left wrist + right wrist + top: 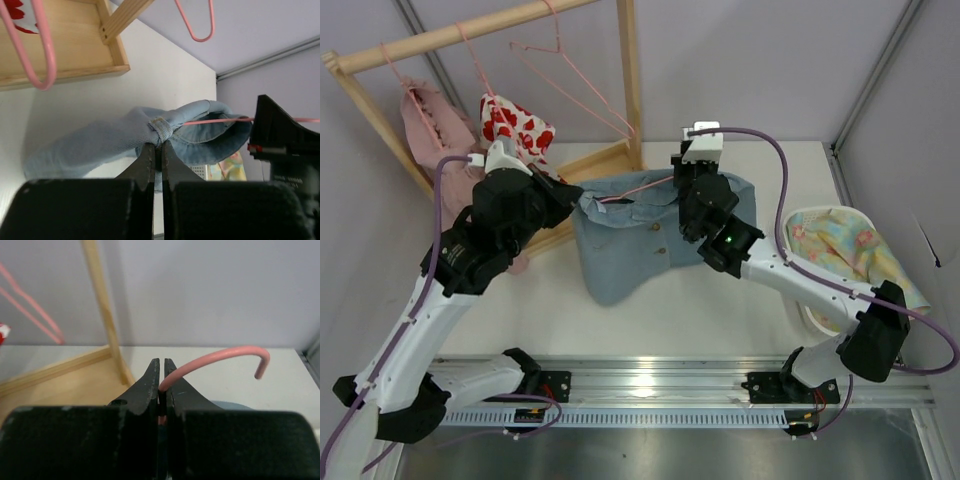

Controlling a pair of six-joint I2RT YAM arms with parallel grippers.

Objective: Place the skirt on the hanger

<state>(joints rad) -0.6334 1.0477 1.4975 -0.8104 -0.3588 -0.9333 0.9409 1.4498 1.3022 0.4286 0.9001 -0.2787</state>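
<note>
My left gripper [159, 146] is pinched tight on a little loop at the waist of the blue skirt [95, 142] and holds that edge up. The rest of the skirt hangs above the white worktop [710, 300].

My right gripper [161, 372] is squeezed shut on the thin pink hanger [215, 356], just below its hook. The hook curls up and over to the right.

From above, my own right arm covers the right gripper, but the left gripper's tip shows. My right arm also hides part of the skirt.

One pink wire of the hanger runs from my right gripper into the open waist of the skirt. The rest is hidden, so I cannot tell how far in it goes.

Farther back stands the wooden rack [626, 70]. Its top is cut off by the picture edge. Other pink hangers [45, 40] hang there, with a pink dress [425, 135] and a white cloth with red hearts [515, 125].
</note>
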